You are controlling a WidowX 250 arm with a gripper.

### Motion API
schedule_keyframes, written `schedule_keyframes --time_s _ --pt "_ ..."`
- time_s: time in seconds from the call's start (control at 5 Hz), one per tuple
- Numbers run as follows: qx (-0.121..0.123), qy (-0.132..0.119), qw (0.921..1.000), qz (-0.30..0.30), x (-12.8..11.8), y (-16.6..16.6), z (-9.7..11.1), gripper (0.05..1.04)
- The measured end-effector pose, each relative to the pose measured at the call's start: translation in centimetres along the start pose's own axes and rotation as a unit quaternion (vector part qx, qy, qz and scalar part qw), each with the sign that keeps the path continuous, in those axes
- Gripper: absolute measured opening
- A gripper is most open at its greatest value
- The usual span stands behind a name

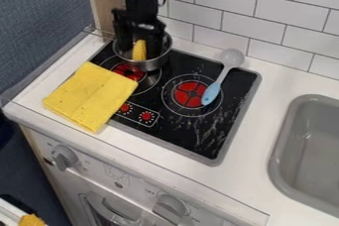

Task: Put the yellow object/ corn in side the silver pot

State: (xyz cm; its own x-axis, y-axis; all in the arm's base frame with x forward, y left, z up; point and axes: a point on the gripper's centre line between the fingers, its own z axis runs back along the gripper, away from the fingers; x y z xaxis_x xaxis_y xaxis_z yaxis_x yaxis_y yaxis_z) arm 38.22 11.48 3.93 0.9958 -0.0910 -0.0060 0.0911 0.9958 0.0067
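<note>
One straight lift should clear the silver pot (155,64) (near the back-left corner of the counter (281,82)); the tool (141,47) seems wide open around the corn (138,53).

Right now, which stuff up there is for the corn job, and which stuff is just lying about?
For the job:
- yellow corn, at the pot's mouth
- silver pot, on the stove
- black gripper, down at the pot

Just lying about:
- yellow cloth, partly over the stove's edge
- spoon with a blue handle, near the right burner
</note>
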Motion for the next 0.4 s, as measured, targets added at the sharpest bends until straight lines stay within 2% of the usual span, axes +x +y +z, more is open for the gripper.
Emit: schedule_keyframes --time_s 0.2,0.4 --pt "0.000 -0.040 0.9991 -0.011 0.1 -0.4 4.3 1.000" --pt "-0.008 -0.054 0.9982 -0.027 -0.6 -1.2 6.4 1.000"
